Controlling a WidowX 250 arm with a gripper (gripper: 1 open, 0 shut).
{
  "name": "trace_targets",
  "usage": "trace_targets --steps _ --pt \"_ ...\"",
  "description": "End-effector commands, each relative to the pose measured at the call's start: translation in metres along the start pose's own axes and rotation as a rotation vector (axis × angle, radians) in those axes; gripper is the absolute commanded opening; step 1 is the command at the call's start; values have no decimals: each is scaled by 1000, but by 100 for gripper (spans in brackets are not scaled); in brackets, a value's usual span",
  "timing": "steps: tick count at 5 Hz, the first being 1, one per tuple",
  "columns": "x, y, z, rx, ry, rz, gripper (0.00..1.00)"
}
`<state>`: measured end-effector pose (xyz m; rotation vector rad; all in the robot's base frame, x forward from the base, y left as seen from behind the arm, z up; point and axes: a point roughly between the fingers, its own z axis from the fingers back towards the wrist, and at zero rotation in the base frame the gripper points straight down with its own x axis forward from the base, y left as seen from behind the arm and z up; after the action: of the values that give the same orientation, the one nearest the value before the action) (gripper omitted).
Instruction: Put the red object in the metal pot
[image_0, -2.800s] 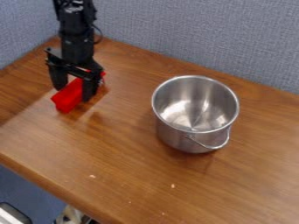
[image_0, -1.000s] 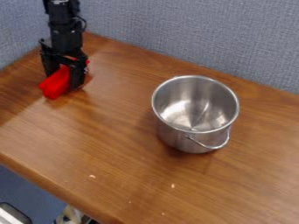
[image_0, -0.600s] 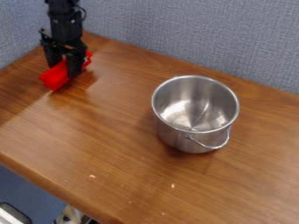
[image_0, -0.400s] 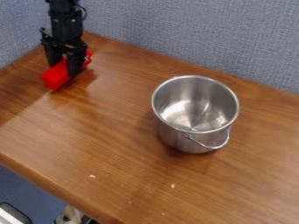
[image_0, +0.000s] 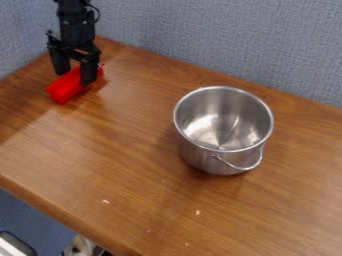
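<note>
- Arm (image_0: 78, 14): comes in from top edge of view at approx 11 o'c, black, hanging nearly vert., fingers down.
- Gripper (image_0: 75, 70): at 10 o'c in view, low over the block; fingers pointing to approx 6 o'c, wider than the wrist above.
- Jaws: spread apart, one finger to 9 o'c side, other to 3 o'c side, w/ red showing btwn & below them. No closed grip on block; can't tell if either finger touches it.
- Red block (image_0: 66, 90): on table (image_0: 147, 150) at 10 o'c, under the gripper; outside the pot & well apart from it.
- Block look: bright red, plain, elongated, long axis approx 7 to 1 o'c. Near end in full view; mid part partly hidden by fingers; bit of red at far end shows past the 3 o'c finger.
- Pot (image_0: 219, 150): shiny silver metal, upright on table at 3 o'c, open top; rolled rim, thin wire handle (image_0: 246, 167) hanging on its 5 o'c side.
- Table: brown wood grain; blue-grey wall (image_0: 227, 35) behind, toward 12 o'c.
</note>
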<state>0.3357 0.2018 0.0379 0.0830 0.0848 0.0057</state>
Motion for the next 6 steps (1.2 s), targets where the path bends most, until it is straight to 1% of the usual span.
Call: trace_targets --steps 1,2,3,4,6 --pt "7 -2 10 57 -49 -2 100" --pt "8 -13 2 70 -52 -12 100" --pt "15 -14 3 71 -52 -6 0" --pt "21 -16 4 69 -50 1 0" --pt "11 -37 12 70 -35 108 0"
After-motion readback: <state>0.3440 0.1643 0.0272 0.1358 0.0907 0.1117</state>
